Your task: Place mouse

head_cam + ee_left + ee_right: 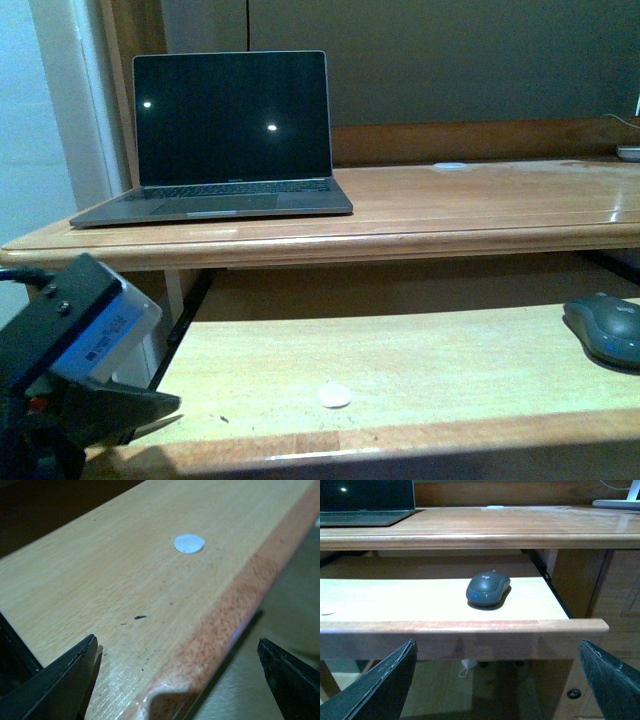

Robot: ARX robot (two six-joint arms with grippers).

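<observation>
Dark grey oval plastic mouse (488,588) lies on wooden shelf (395,602); I aim right hand (496,643), spread empty, for pickup.

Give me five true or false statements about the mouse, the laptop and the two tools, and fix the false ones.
1. The mouse sits on the pull-out shelf. True.
2. The laptop is closed. False: its lid is up and the screen is dark.
3. The right tool grips the mouse. False: it is open and clear of the mouse, which lies untouched.
4. The left tool is open. True.
5. A white round sticker lies on the shelf, left of the mouse. True.
</observation>
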